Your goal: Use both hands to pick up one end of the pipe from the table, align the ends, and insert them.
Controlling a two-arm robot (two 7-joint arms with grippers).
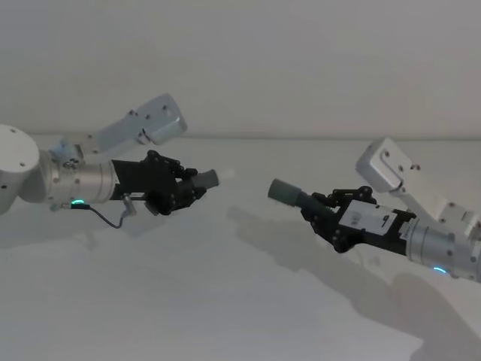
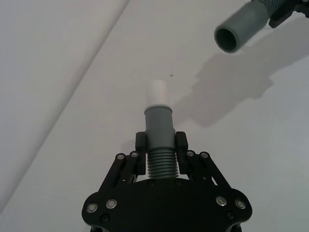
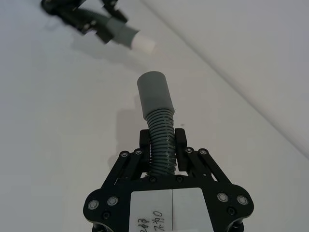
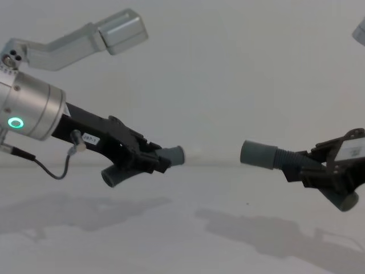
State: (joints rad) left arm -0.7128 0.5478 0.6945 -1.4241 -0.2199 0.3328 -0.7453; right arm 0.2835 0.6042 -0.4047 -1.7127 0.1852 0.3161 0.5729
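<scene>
Both grippers are clenched, the left on the base of its smooth cuff, where the ribs begin, the right on the ribbed part of its hose. In the head view the left gripper (image 1: 188,186) sits left of centre with the left pipe piece (image 1: 204,179) poking toward the right of the frame. The right gripper (image 1: 319,207), at lower right, aims the right pipe piece (image 1: 285,192) up and to the left. Both pieces hang above the white table (image 1: 225,301), their cuffs facing each other with a clear gap between them.

The left wrist view shows something the head view barely does: a narrower white tip (image 2: 157,92) on the left cuff. In that frame's upper right corner is the hollow open mouth (image 2: 227,39) of the right cuff, off to one side of the tip's line rather than dead ahead. The right wrist view has the right hose running straight out between the fingers (image 3: 146,139), with the white-tipped piece far off in the upper left corner.

Seen side-on in the chest view, both cuffs lie close to horizontal and about level with each other. Each hose curves back past its gripper, and the tail ends droop at lower left and at the right edge.
</scene>
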